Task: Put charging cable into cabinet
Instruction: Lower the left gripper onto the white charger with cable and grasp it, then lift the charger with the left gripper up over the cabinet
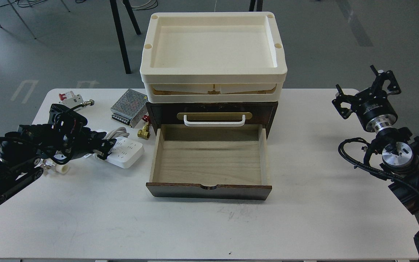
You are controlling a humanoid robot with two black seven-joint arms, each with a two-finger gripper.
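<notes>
Resting place: white table (202,233), carrying every item listed.
Charging cable (127,152): white power strip lying flat on the table, left of the open drawer, thick cord looped over its left part.
Left gripper (103,147): low over the strip's left end at the cord loop, dark fingers on either side of it; cannot tell whether they grip.
Right gripper (367,92): raised at the table's right edge, fingers spread apart, holding nothing.
Cabinet (212,109): dark brown unit at centre, lower drawer (209,160) pulled out, light wood floor bare.
Trays (213,54): cream, stacked on the cabinet.
Power-supply box (129,102): silver, perforated, behind the strip.
Circuit breaker (70,98): small, white, red switch, far left.
Brass fitting (144,133): between strip and cabinet.
</notes>
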